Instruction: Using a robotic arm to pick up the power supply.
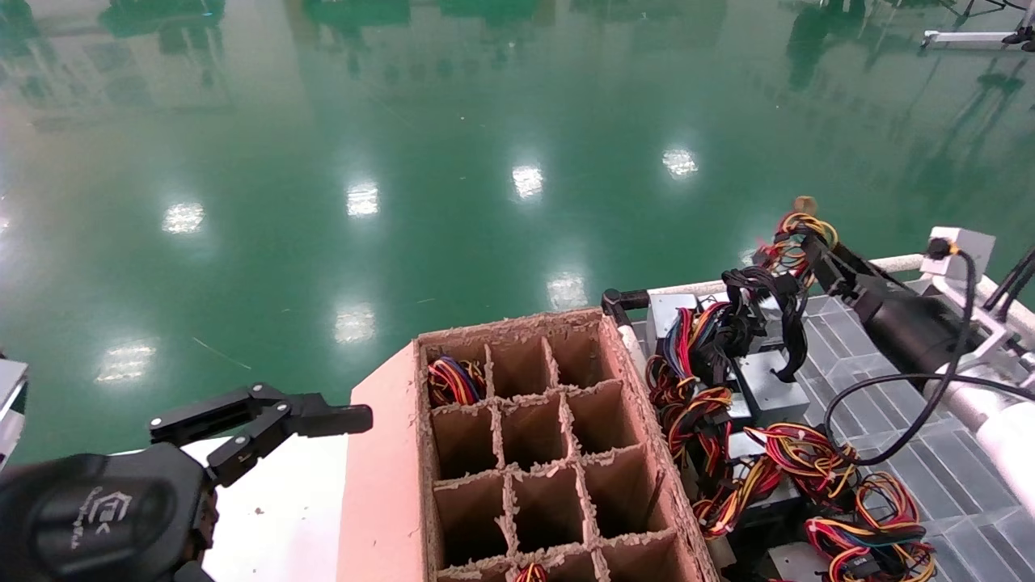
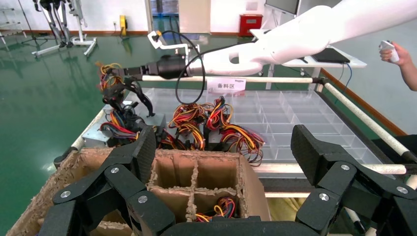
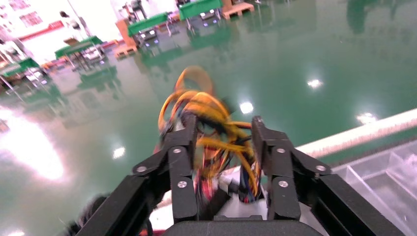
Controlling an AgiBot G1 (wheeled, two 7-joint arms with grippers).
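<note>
Your right end effector [image 1: 796, 234] is out over the far edge of the table [image 1: 954, 477], opening on a bunch of yellow and orange wires [image 3: 216, 128], not on a casing; the right wrist view shows both fingers [image 3: 184, 147] opening around the loom with strands bulging between them. Grabbing the harness makes sense as the only raised handle in that tangle, but the load then hangs on the leads. The power supply [image 1: 768, 388] looks like the small grey box below the gripper, among the red, yellow and black wire heaps along the table's left edge, just beside the divided cardboard carton [image 1: 534, 453]. Whether the box has come off the table I can't tell; black connectors [image 1: 760, 307] dangle in front of it. Neighbouring looms overlap, so expect snagging if you raise further. Your left end effector [image 1: 267, 424] is parked spread wide and empty, near the carton's left side, clear of the work.
</note>
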